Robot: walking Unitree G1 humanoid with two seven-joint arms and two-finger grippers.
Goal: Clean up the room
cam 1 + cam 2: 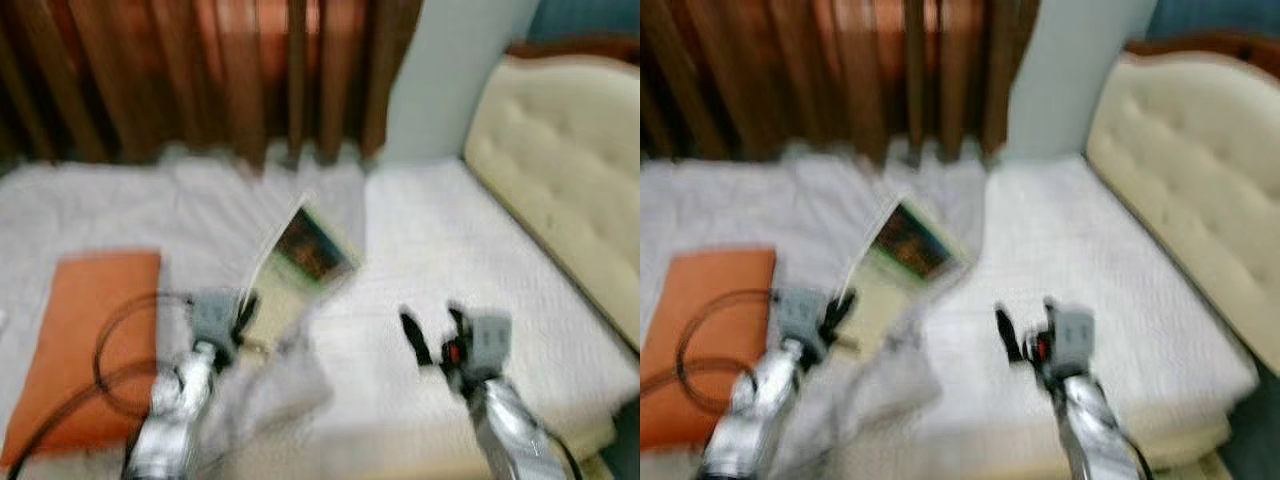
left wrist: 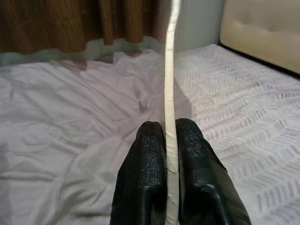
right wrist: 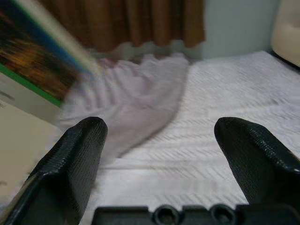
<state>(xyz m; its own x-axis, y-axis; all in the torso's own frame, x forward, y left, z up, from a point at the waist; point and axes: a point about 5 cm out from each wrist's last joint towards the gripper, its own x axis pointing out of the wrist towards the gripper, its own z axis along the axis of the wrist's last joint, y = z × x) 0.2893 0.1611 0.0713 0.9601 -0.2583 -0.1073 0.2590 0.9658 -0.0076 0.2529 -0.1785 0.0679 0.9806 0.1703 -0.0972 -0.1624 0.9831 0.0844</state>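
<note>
I'm looking down at a bed with a white cover; the head views are blurred. My left gripper is clenched on a book: in the left wrist view its two black fingers press on either side of the book's thin pale edge, which runs up and away from the pads toward the far curtain. From the head, the book stands tilted above the cover, near the middle of the bed, its dark pictured cover facing the right and its pale lower part down at the left gripper. So the book sits right at the tips of that gripper, rising up and to the far right from it.

My right gripper hovers over the cover to the right of the book, apart from it. Its fingers are spread wide with nothing between them; beyond them in the right wrist view I see the patterned cover and a rumpled fold of sheet, with the book's coloured face off to one side, blurred.

An orange pillow lies flat on the left of the bed, just left of my left arm, and a dark cable loops across it. A cream tufted headboard runs along the right side of the bed. The brown curtain hangs at the far side, with a pale wall to its right.
</note>
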